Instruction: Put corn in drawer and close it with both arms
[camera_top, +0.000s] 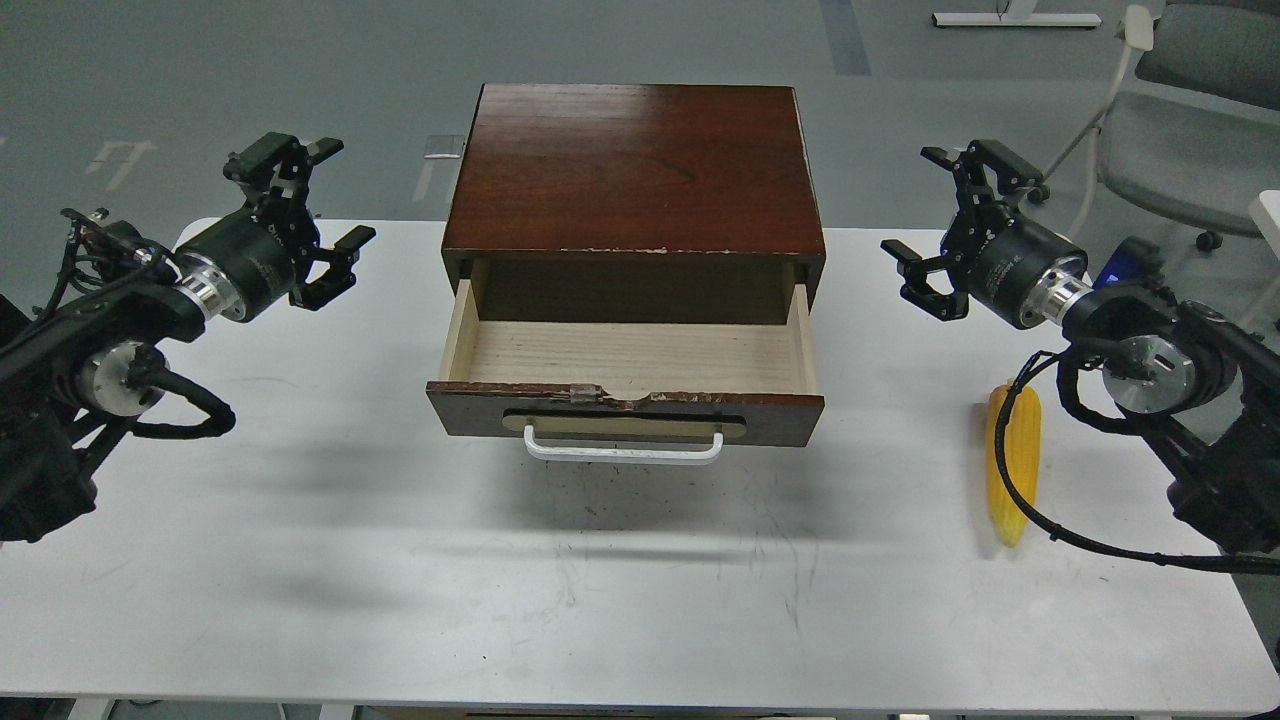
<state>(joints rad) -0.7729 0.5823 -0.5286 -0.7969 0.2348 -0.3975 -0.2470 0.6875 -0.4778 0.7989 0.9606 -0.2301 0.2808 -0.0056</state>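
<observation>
The drawer (625, 412) of the dark reddish-brown cabinet (635, 170) stands pulled out toward me, its pale wood inside bare, white bar handle in front. A bright yellow corn (1013, 462) lies on the white table at the right, pointed end toward me, partly crossed by a black cable. My right gripper (925, 232) hovers open above and left of the corn, to the right of the cabinet. On the cabinet's left, my left gripper (335, 195) hangs open, holding nothing.
The white table (600, 600) carries only the cabinet and corn. A grey office chair (1180, 130) stands behind the table at the far right. Grey floor lies beyond the table's back edge.
</observation>
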